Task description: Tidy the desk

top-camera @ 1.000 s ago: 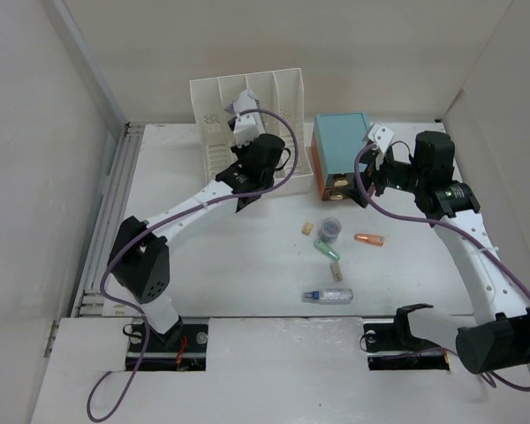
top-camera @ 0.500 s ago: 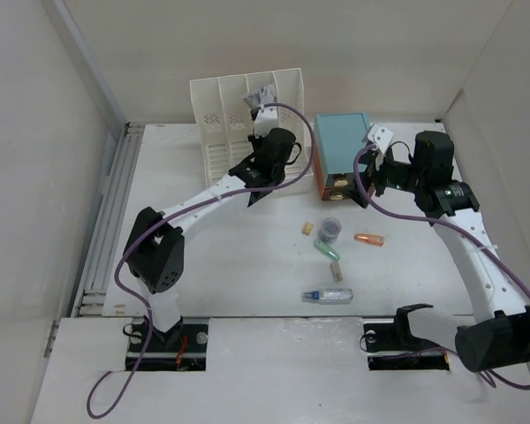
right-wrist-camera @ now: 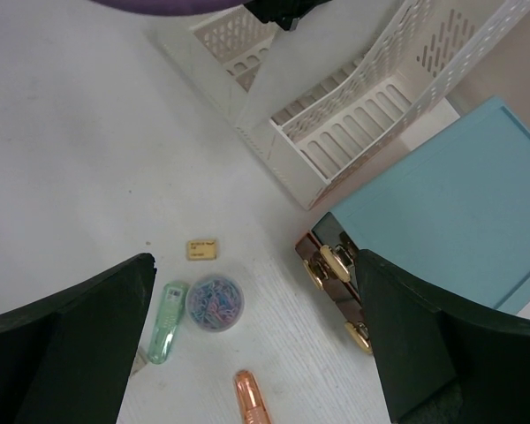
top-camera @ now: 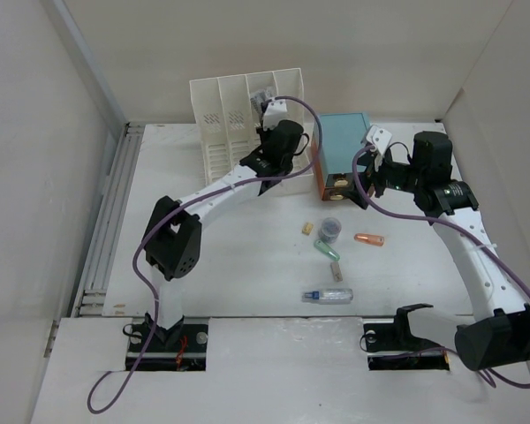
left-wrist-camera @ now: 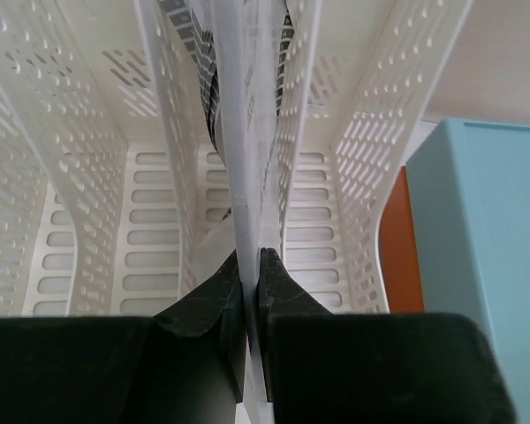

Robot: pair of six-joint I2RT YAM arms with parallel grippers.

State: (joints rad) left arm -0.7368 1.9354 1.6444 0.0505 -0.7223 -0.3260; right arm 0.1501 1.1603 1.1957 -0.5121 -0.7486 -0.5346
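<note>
Papers (left-wrist-camera: 247,132) stood on edge in the white file rack (top-camera: 221,115), in an inner slot, the one beside the slot nearest the teal box (top-camera: 340,141). The left gripper (left-wrist-camera: 252,265) was clamped on their near edge, its two dark fingers pressed tight with only the thin sheets between them. From above, that arm reached across the desk (top-camera: 230,265) to the rack at the far side, and a printed corner of the papers showed below the rack's top rim.

The right gripper (right-wrist-camera: 254,261) hung over the desk just in front of the teal box with its jaws spread as wide as they go and nothing between them, only white tabletop with a few small things below. The box's orange drawer front (right-wrist-camera: 336,274), with its brass knobs, lay close under the right finger.

The desk itself filled the middle of the overhead view, broad and matte white, with the rack and box side by side at its far edge. Loose things lay on it between the two arms: a small round tub of paper clips (right-wrist-camera: 215,302), a yellow tag (right-wrist-camera: 201,249) near it, a green marker (right-wrist-camera: 163,322) just beside the tub, a copper-coloured cap (right-wrist-camera: 250,397) and – nearer the bases – a clear bottle (top-camera: 329,295) on its side.
</note>
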